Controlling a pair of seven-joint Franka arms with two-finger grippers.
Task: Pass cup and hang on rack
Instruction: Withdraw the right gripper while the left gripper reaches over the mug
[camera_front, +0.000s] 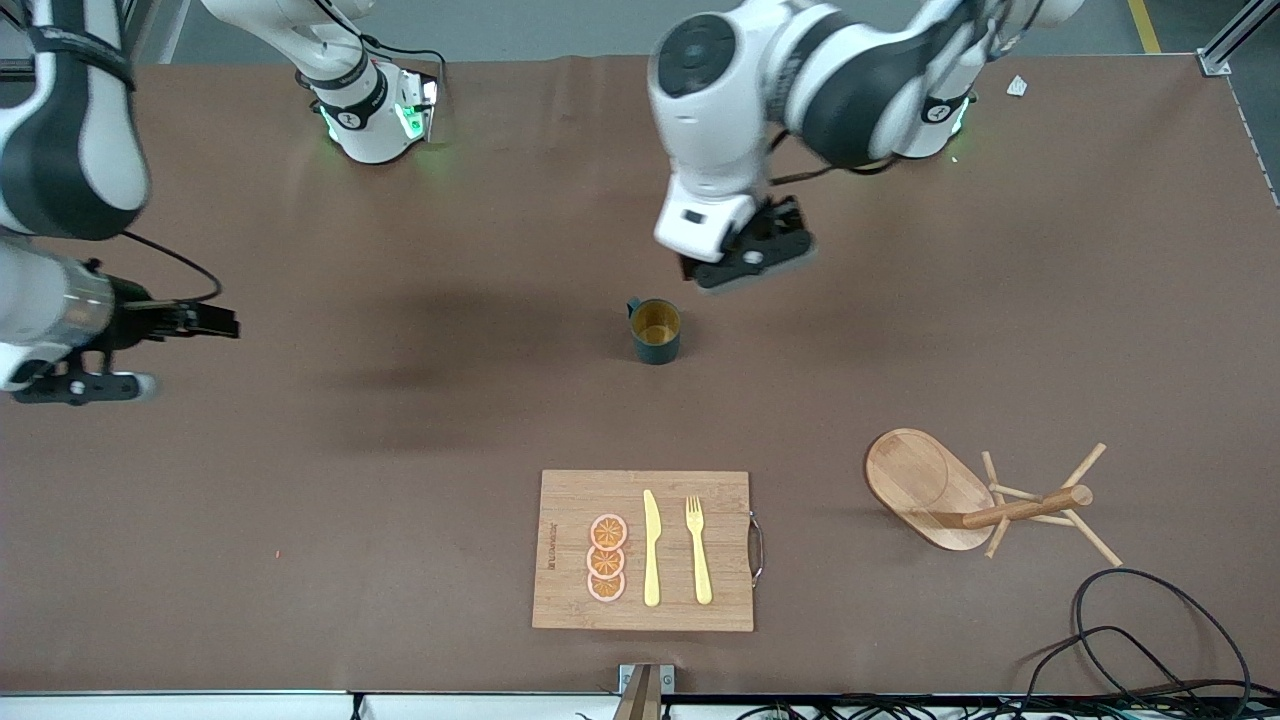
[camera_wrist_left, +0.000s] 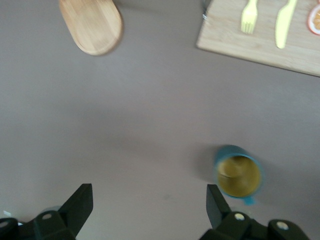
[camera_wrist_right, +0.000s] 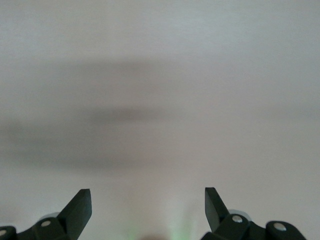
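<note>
The cup (camera_front: 655, 330), dark teal with a mustard-yellow inside, stands upright on the brown table near its middle, its handle toward the right arm's end. My left gripper (camera_front: 750, 260) hangs open and empty over the table just beside the cup, toward the left arm's end. In the left wrist view the cup (camera_wrist_left: 238, 175) sits just outside one fingertip of the left gripper (camera_wrist_left: 148, 195), not between the jaws. The wooden rack (camera_front: 930, 485) is nearer the front camera, at the left arm's end; its oval base (camera_wrist_left: 92, 25) also shows in the left wrist view. My right gripper (camera_front: 85, 388) waits open and empty at the right arm's end, over bare table in its wrist view (camera_wrist_right: 147, 197).
A rectangular wooden cutting board (camera_front: 560, 500) with orange slices (camera_front: 607, 558), a yellow knife (camera_front: 651, 548) and a yellow fork (camera_front: 698, 548) lies nearer the front camera than the cup. Black cables (camera_front: 1130, 620) lie at the front corner by the rack.
</note>
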